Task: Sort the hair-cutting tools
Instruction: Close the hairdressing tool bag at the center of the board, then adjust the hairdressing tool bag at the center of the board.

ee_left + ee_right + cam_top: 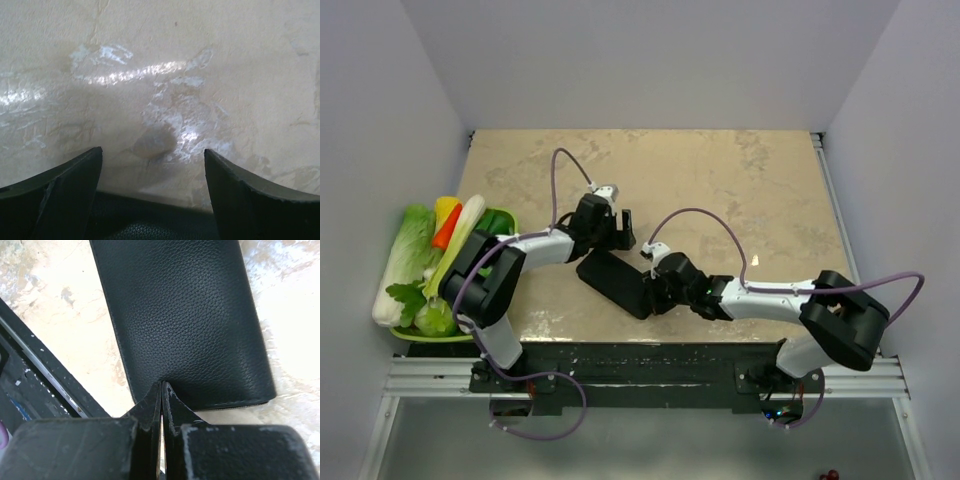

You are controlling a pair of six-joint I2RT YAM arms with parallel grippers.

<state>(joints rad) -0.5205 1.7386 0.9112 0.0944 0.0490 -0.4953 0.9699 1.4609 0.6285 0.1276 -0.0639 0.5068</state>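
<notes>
Case (613, 282): shut, flat on table (740, 180), toward its 6 o'clock edge.
Left gripper (152, 152): fingers apart, empty, at case's 12 o'clock.
Right gripper (162, 386): fingers together, tips at case's edge, its 3 o'clock.
Scissors, combs: cannot tell where.
Basket (506, 216): vegetables, table's 9 o'clock.

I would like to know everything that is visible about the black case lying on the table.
The black case is a flat rectangle with a pebbled, leather-like skin and rounded corners. It looks closed and lies on the beige table, set diagonally in the top view. The shut right gripper meets its near edge, apparently touching. The open left gripper hovers at its other end.
</notes>
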